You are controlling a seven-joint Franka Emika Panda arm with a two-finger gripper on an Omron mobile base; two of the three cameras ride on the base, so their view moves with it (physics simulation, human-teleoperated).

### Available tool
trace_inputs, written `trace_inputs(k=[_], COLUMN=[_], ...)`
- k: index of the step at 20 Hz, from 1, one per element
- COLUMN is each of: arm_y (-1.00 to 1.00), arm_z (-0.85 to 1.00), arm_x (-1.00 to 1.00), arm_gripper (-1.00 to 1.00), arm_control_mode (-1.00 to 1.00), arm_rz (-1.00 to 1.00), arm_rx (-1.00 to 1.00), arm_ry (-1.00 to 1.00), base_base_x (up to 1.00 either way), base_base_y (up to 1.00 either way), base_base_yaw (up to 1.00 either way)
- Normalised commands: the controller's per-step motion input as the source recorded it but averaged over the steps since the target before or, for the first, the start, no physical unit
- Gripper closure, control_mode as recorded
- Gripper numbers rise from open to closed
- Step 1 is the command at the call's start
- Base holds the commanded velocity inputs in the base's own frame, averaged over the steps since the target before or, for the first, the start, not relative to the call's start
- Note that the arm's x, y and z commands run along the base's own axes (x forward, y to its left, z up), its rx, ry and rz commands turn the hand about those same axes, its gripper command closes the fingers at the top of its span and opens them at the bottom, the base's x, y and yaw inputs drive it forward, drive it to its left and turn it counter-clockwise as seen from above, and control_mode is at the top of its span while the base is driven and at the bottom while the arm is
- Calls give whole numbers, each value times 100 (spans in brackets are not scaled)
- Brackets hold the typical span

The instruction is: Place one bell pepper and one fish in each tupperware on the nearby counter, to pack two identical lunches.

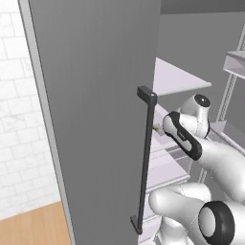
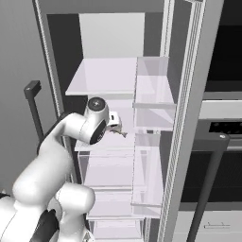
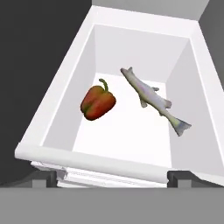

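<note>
Nearest to you in the hand view, the two dark fingertips [image 3: 46, 178] of the end effector [image 3: 111, 178] stand at the lower corners, spread to their widest, with nothing held between them. They hover near the front edge of a clear shelf of the refrigerator, with a white drawer showing through from below.

Just beyond that edge, on the clear shelf, lies a red bell pepper [image 3: 98, 102] with a green stem, ahead of the end effector and toward its left fingertip. A silvery fish [image 3: 154, 100] lies beside the pepper without touching it, ahead and toward the right fingertip, set on a slant with its forked tail nearer the end effector and its head toward the back of the shelf.

In the right base view, you see the white arm reaching into the open refrigerator [image 2: 184, 118], with the end effector [image 2: 119, 128] at mid height among the pale shelves [image 2: 101, 75]. Farther out, in the left base view, the grey refrigerator door [image 1: 95, 119] with its long dark handle [image 1: 146, 158] stands swung open at the arm's left, and the wrist passes behind the door's edge.
</note>
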Motion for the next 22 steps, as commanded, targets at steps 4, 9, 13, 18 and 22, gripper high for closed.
trace_inputs(k=[4,9,13,18,22], arm_y=[-6,-8,-8,-22,-2], arm_z=[-17,-27,-29,-22,-29], arm_x=[57,49,47,41,38], arm_gripper=[-100,-100,-100,-100,-100], arm_control_mode=[-100,-100,-100,-100,-100], arm_rz=[0,0,0,4,4], arm_rx=[0,0,0,0,0], arm_ry=[3,0,0,1,0], base_base_x=[0,0,0,0,0], base_base_y=[0,0,0,0,0], base_base_yaw=[0,0,0,0,0])
